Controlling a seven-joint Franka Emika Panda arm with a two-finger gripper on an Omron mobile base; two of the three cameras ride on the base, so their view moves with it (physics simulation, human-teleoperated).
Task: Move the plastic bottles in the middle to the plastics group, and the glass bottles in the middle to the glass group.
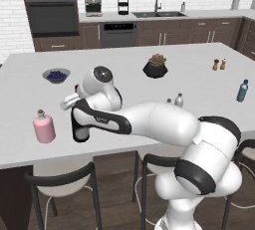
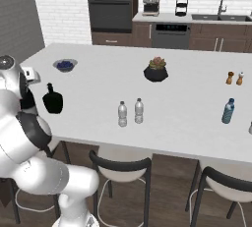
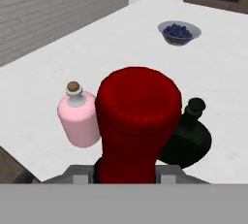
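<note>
The gripper (image 3: 127,172) clasps the wine bottle (image 3: 137,121) by its ribbed red neck, above the smooth pink bottle (image 3: 80,119) and the squat glossy black flask (image 3: 188,140).

White island counter (image 2: 162,108) carries: blueberry bowl (image 2: 65,65) upper left, black flask (image 2: 52,100) left edge, pink corked bottle (image 1: 44,126) beside it, two clear bottles (image 2: 129,112) centre front, potted succulent (image 2: 156,70) centre back, shakers (image 2: 235,78) and blue bottle (image 2: 227,111) right.
</note>
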